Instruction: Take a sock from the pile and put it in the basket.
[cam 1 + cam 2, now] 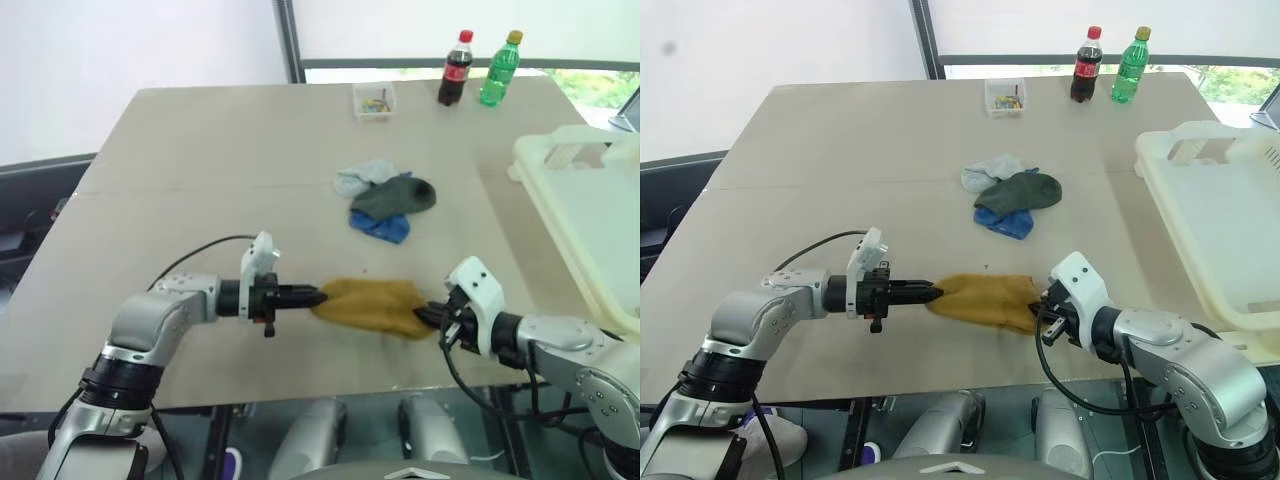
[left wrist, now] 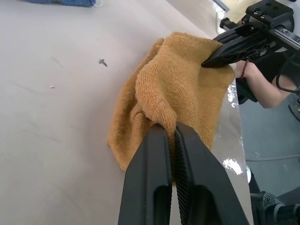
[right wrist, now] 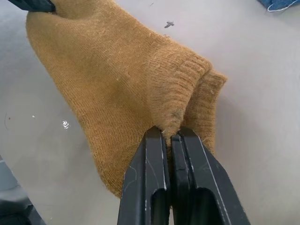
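A mustard-yellow sock [image 1: 370, 303] hangs stretched just above the near table edge, pinched at both ends. My left gripper [image 1: 318, 296] is shut on its left end, and the knit bunches between the fingers [image 2: 159, 154]. My right gripper [image 1: 428, 316] is shut on the ribbed cuff end [image 3: 180, 101]. The pile [image 1: 385, 197], with pale grey-blue, dark green and blue socks, lies further back at mid-table. The basket [image 1: 590, 215], a large cream-white bin, stands at the table's right side.
A small clear plastic box [image 1: 374, 101] with colourful bits sits at the far edge. Beside it stand a cola bottle [image 1: 455, 68] and a green bottle [image 1: 499, 68]. A person's forearm [image 2: 260, 89] shows beyond the table edge in the left wrist view.
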You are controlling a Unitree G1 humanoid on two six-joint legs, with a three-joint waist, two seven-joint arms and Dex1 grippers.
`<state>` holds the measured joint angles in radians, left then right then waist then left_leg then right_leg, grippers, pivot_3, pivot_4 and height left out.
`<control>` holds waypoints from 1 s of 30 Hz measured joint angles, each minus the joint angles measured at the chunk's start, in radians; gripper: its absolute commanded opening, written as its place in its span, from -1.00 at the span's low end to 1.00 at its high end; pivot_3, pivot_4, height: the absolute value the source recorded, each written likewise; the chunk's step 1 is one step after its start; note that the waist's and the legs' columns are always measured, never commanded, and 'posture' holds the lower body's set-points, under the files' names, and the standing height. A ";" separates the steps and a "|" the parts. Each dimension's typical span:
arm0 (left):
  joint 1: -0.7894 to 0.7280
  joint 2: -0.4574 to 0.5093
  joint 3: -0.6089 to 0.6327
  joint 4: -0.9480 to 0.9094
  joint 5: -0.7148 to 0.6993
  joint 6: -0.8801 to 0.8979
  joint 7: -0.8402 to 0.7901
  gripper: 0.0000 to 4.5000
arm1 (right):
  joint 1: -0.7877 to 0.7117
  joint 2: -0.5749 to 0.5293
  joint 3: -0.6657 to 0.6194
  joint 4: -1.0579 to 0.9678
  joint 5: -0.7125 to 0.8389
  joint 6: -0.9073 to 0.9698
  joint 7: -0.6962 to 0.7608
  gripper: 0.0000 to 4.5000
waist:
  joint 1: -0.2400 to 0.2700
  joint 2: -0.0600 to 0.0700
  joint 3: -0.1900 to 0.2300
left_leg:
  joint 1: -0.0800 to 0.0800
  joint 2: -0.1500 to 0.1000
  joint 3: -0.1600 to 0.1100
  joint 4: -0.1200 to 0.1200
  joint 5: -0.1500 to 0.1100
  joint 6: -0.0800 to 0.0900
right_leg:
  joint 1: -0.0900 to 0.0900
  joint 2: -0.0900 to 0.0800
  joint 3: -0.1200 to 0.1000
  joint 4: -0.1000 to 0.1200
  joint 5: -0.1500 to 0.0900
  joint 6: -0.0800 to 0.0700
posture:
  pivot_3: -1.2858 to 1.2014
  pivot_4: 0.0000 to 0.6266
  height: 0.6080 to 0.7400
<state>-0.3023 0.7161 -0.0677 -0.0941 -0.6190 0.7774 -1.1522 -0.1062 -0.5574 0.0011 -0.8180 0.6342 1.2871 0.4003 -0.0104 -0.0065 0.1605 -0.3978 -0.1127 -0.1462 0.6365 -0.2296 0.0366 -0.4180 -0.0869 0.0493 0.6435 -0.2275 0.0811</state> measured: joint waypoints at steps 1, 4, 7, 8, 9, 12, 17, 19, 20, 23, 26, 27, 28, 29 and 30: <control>-0.012 -0.004 -0.010 0.014 0.015 -0.007 0.004 -0.90 | 0.000 0.000 0.001 0.001 0.000 -0.001 -0.007 -1.00 | 0.000 0.000 0.000 | 0.000 0.000 0.000 0.000 0.000 0.000 | 0.000 0.000 0.000 0.000 0.000 0.000 | 0.03 -0.52 0.99; -0.037 -0.032 -0.032 0.046 0.050 -0.021 0.023 -0.90 | 0.001 -0.001 0.010 0.006 -0.004 -0.005 -0.017 -1.00 | 0.002 0.000 0.000 | 0.000 0.000 0.000 0.000 0.000 0.000 | 0.000 0.000 0.000 0.000 0.000 0.000 | 0.03 -0.52 0.99; -0.047 -0.047 -0.057 0.068 0.072 -0.023 0.027 -0.66 | 0.003 -0.001 0.026 0.012 -0.012 -0.006 -0.021 -1.00 | 0.001 0.000 0.000 | 0.000 0.000 0.000 0.000 0.000 0.000 | 0.000 0.000 0.000 0.000 0.000 0.000 | 0.03 -0.52 0.99; -0.048 -0.052 -0.060 0.073 0.079 -0.023 0.028 -0.57 | 0.004 -0.002 0.029 0.013 -0.015 -0.007 -0.023 -1.00 | -0.001 0.000 0.000 | 0.000 0.000 0.000 0.000 0.000 0.000 | 0.000 0.000 0.000 0.000 0.000 0.000 | 0.03 -0.52 0.99; -0.048 -0.056 -0.060 0.077 0.083 -0.023 0.028 -0.42 | 0.004 -0.002 0.031 0.013 -0.020 -0.008 -0.025 -1.00 | -0.001 0.000 0.000 | 0.000 0.000 0.000 0.000 0.000 0.000 | 0.000 0.000 0.000 0.000 0.000 0.000 | 0.03 -0.52 0.99; -0.048 -0.057 -0.060 0.078 0.087 -0.024 0.031 0.21 | 0.004 -0.016 0.042 0.014 -0.035 -0.025 -0.027 -1.00 | 0.000 0.000 0.000 | 0.000 0.000 0.000 0.000 0.000 0.000 | 0.000 0.000 0.000 0.000 0.000 0.000 | 0.03 -0.52 0.99; -0.043 -0.059 -0.055 0.065 0.086 -0.054 0.042 0.99 | 0.015 -0.071 0.078 0.021 -0.077 -0.107 -0.007 -0.85 | 0.001 0.000 0.000 | 0.000 0.000 0.000 0.000 0.000 0.000 | 0.000 0.000 0.000 0.000 0.000 0.000 | 0.03 -0.52 0.99; -0.036 -0.059 -0.050 0.065 0.087 -0.067 0.050 1.00 | 0.023 -0.075 0.076 0.035 -0.086 -0.140 0.003 -0.69 | 0.000 0.000 0.000 | 0.000 0.000 0.000 0.000 0.000 0.000 | 0.000 0.000 0.000 0.000 0.000 0.000 | 0.03 -0.52 0.99; -0.034 -0.059 -0.049 0.065 0.087 -0.069 0.053 1.00 | 0.028 -0.078 0.076 0.038 -0.089 -0.150 0.007 -0.46 | 0.000 0.000 0.000 | 0.001 0.000 0.000 0.000 0.000 0.000 | 0.000 0.000 0.000 0.000 0.000 0.000 | 0.03 -0.52 0.99; -0.029 -0.060 -0.046 0.065 0.087 -0.077 0.057 1.00 | 0.040 -0.099 0.077 0.043 -0.106 -0.181 0.021 -0.05 | -0.001 0.000 0.000 | 0.001 0.000 0.000 0.000 0.000 0.000 | 0.000 0.000 0.000 0.000 0.000 0.000 | 0.03 -0.52 0.99; -0.019 -0.063 -0.039 0.065 0.086 -0.089 0.060 1.00 | 0.046 -0.101 0.075 0.044 -0.114 -0.201 0.025 -0.05 | 0.000 0.000 0.000 | 0.001 0.000 0.000 0.000 0.000 0.000 | 0.000 0.000 0.000 0.000 0.000 0.000 | 0.03 -0.52 0.99; -0.013 -0.068 -0.036 0.063 0.086 -0.097 0.065 1.00 | 0.053 -0.101 0.062 0.044 -0.101 -0.203 0.038 -0.05 | 0.000 0.000 0.000 | 0.001 0.000 0.000 0.000 0.000 0.000 | 0.000 0.000 0.000 0.000 0.000 0.000 | 0.03 -0.52 0.99; -0.009 -0.070 -0.034 0.063 0.086 -0.102 0.066 1.00 | 0.058 -0.101 0.049 0.043 -0.092 -0.209 0.051 -0.05 | 0.000 0.000 0.000 | 0.001 0.000 0.000 0.000 0.000 0.000 | 0.000 0.000 0.000 0.000 0.000 0.000 | 0.03 -0.52 0.99; -0.007 -0.072 -0.033 0.063 0.086 -0.105 0.066 1.00 | 0.061 -0.102 0.039 0.043 -0.085 -0.214 0.058 -0.05 | 0.000 0.000 0.000 | 0.001 0.000 0.000 0.000 0.000 0.000 | 0.001 0.000 0.000 0.000 0.000 0.000 | 0.03 -0.52 0.99; -0.005 -0.073 -0.032 0.063 0.087 -0.109 0.068 1.00 | 0.065 -0.105 0.024 0.042 -0.079 -0.228 0.070 -0.05 | 0.000 0.000 0.000 | 0.001 0.000 0.000 0.000 0.000 0.000 | 0.001 0.000 0.000 0.000 0.000 0.000 | 0.03 -0.52 0.99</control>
<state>-0.3070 0.6428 -0.0993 -0.0315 -0.5325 0.6686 -1.0845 -0.0412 -0.6627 0.0247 -0.7757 0.5555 1.0592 0.4700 -0.0103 -0.0067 0.1603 -0.3973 -0.1128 -0.1461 0.6368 -0.2296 0.0366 -0.4175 -0.0869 0.0495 0.6436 -0.2274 0.0813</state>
